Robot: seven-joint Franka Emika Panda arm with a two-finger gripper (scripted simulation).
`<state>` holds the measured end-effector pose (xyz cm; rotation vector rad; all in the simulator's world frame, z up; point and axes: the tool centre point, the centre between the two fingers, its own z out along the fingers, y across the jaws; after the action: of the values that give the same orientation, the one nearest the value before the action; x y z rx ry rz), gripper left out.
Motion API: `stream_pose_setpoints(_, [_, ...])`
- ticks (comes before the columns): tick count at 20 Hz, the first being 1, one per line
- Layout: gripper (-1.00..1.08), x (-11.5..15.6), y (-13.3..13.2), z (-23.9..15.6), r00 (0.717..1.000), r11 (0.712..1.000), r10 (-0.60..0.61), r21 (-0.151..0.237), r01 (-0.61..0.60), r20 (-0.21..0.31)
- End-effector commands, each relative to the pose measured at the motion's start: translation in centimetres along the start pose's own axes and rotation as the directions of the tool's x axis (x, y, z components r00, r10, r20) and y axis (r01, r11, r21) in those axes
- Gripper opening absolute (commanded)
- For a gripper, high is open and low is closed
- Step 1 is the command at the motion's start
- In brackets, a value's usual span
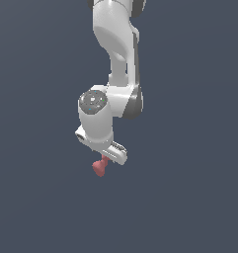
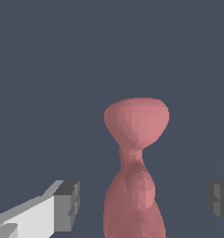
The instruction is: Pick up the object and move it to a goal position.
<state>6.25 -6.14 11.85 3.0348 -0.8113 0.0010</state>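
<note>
Between the spread fingers (image 2: pixel 62 207) of the end effector (image 2: pixel 143 202) sits the reddish-pink object (image 2: pixel 135 158), untouched w/ gaps both sides, bulb end pointing away, so approach looks done but grasp, lift & carry to goal (no marker visible) remain.

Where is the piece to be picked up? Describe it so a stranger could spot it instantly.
Follow the white arm down to its gripper. Directly beneath sits the object, between the spread fingers: small, matte reddish-pink, lumpy, with one bulbous end. It is the only colored thing against the plain dark background.

Even flat light, low-res renders
</note>
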Motion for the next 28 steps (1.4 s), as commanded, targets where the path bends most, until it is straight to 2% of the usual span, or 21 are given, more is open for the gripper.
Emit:
stream_pose_setpoints(1, [1.0, 0.0, 0.1, 1.3, 1.0, 1.0, 0.002, 0.0, -0.002, 0.001])
stream_pose_setpoints(9, [1.0, 0.1, 0.0, 2.3, 1.0, 1.0, 0.002, 0.0, -0.002, 0.001])
stream_pose_setpoints(10, [-1.0, 0.1, 0.0, 2.3, 1.0, 1.0, 0.002, 0.0, -0.002, 0.001])
stream_pose_setpoints(22, [-1.0, 0.1, 0.1, 2.2, 1.0, 1.0, 0.002, 0.0, -0.002, 0.001])
stream_pose_setpoints(28, [-1.0, -0.1, 2.0, 1.3, 1.0, 1.0, 0.003, 0.0, -0.003, 0.001])
